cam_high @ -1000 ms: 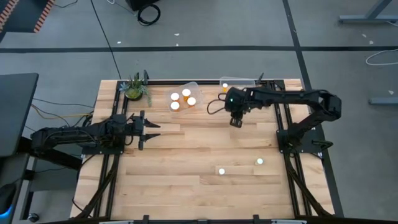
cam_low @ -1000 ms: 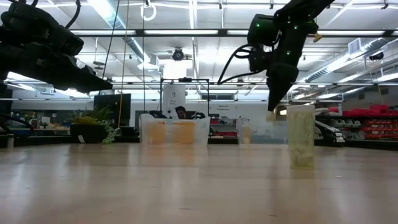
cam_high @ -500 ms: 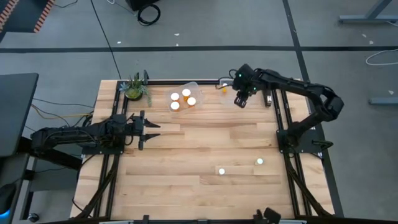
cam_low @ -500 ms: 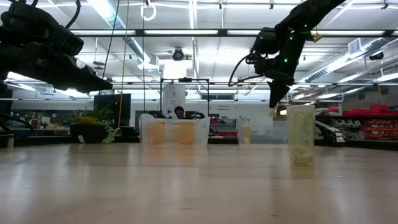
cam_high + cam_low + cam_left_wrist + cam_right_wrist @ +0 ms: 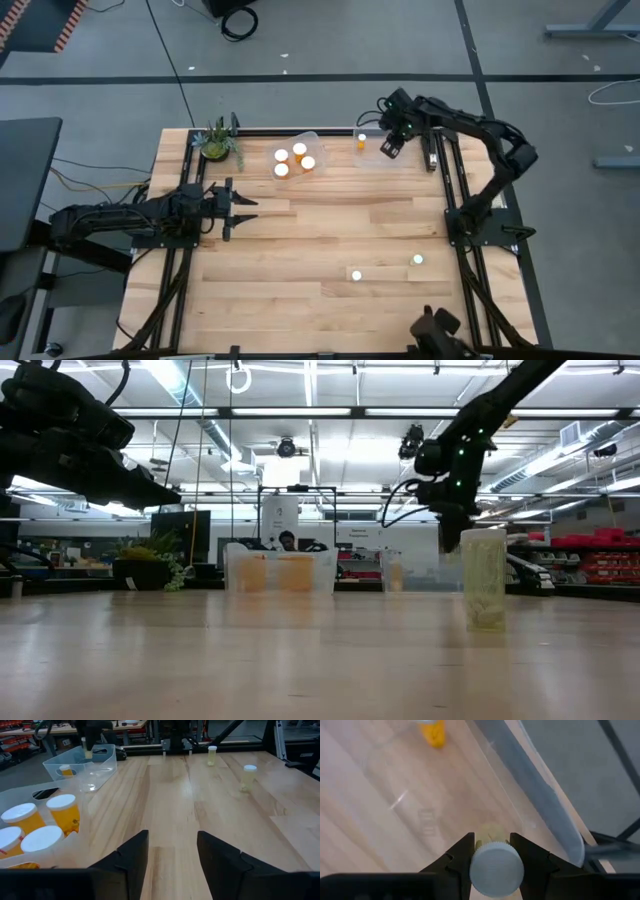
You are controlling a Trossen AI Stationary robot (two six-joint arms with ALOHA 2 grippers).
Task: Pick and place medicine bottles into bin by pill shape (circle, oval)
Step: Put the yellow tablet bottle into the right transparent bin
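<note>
**A:** so what's the right gripper (image 5: pixel 491 851) doing? From its wrist view it's clamped on a bottle (image 5: pixel 496 865), white cap facing the camera, fingers (image 5: pixel 460 854) tight on both sides.

**B:** yep, and in the high view it sits over the clear right bin (image 5: pixel 392 148) at the far edge of the table (image 5: pixel 330 230). One bottle (image 5: pixel 361 141) is already in that bin, just beside the gripper; it's the orange one in the right wrist view too.

**A:** other bin?

**B:** the left bin (image 5: pixel 312 139) is beside it, toward the plant (image 5: pixel 216 140), with four white-capped bottles (image 5: pixel 299 150) inside. Two more bottles (image 5: pixel 356 275) stand out on the bare table nearer the front, well apart from both bins.

**A:** and the left arm?

**B:** parked low on its own side. The left gripper (image 5: pixel 172 847) has its fingers spread with nothing between them, just wood showing through the gap.
</note>
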